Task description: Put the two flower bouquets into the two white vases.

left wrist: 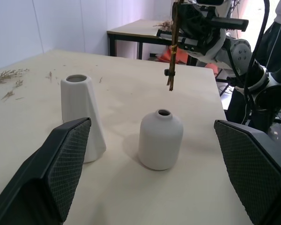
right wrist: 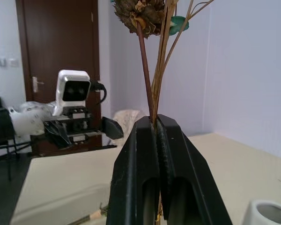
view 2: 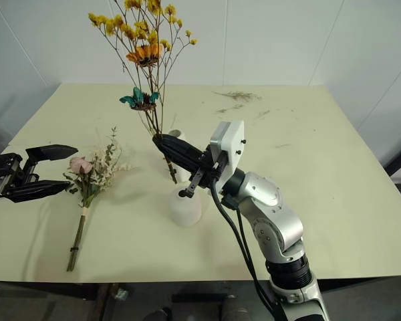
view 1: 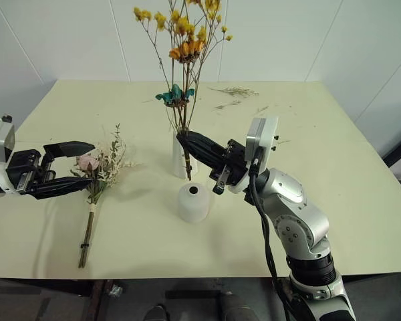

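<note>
Rounded matte short vase (view 1: 194, 202) sits nearest; the left wrist view reveals the faceted tall vase's (left wrist: 80, 115) open mouth. Right tool (view 1: 184, 141) clenches the thin-stemmed yellow bouquet (view 1: 181, 47); left tool (view 1: 77, 168) gapes released beside the rose bouquet (view 1: 97, 175).

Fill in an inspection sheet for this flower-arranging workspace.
Surface: pale table, bare in front.
Job's things: yellow bouquet held upright above the short vase; tall vase empty; pink bouquet lying flat.
Clutter: loose dried sprigs at the far edge.
Grippers: right gripper shut on yellow bouquet; left gripper open beside pink bouquet.
Cables: black cable along right arm.
Surroundings: white walls, brown door.
</note>
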Controlling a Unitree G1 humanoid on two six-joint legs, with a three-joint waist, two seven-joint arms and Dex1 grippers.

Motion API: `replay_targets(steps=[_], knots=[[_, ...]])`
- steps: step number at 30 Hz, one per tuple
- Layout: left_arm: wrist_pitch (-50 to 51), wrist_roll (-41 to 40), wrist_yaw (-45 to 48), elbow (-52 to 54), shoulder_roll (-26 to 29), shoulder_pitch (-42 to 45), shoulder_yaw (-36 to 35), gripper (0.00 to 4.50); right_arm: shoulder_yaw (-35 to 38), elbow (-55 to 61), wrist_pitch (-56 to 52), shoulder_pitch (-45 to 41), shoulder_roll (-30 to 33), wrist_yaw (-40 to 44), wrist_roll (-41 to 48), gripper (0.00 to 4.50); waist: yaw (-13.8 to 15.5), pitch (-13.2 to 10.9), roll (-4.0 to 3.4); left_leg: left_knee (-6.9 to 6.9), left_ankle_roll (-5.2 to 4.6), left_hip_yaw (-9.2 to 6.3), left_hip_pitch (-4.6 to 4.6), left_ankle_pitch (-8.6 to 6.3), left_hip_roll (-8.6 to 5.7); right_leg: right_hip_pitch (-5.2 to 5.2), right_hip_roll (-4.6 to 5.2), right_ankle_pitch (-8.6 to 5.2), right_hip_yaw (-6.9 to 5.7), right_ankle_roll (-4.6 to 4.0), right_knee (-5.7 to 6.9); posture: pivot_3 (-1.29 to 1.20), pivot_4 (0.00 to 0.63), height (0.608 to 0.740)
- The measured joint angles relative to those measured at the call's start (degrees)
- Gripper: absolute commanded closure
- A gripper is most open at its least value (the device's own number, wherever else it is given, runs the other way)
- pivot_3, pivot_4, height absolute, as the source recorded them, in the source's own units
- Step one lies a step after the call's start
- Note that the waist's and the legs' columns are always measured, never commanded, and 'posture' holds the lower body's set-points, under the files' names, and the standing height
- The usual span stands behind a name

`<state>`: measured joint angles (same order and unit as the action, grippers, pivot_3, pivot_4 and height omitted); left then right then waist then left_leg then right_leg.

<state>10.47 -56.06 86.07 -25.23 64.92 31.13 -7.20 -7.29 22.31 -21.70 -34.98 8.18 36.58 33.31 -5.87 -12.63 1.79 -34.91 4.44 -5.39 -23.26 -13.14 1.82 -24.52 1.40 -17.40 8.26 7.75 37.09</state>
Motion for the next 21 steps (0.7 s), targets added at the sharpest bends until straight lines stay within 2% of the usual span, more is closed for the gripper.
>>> replay_targets(steps=[11, 21], knots=[[-1.4, 0.0, 0.0, -0.2, -2.4, 0.9, 3.9, 0.00, -1.2, -3.3, 2.4, 1.9, 0.1, 2.2, -1.1, 4.44, 0.3, 0.0, 0.00, -0.02, 0.00, 0.00, 0.00, 0.00, 0.00, 0.00, 0.00, 0.00, -0.01, 0.00, 0.01, 0.00, 0.150, 0.740], [-3.0, 0.0, 0.0, 4.8, -2.5, -4.1, 7.5, 0.00, -1.3, -5.2, 5.6, 4.2, 0.1, 2.7, -3.0, 4.44, 0.6, 0.0, 0.00, -0.01, 0.00, -0.01, 0.00, 0.00, 0.00, 0.00, 0.00, -0.01, 0.00, -0.01, 0.00, 0.00, 0.150, 0.740]])
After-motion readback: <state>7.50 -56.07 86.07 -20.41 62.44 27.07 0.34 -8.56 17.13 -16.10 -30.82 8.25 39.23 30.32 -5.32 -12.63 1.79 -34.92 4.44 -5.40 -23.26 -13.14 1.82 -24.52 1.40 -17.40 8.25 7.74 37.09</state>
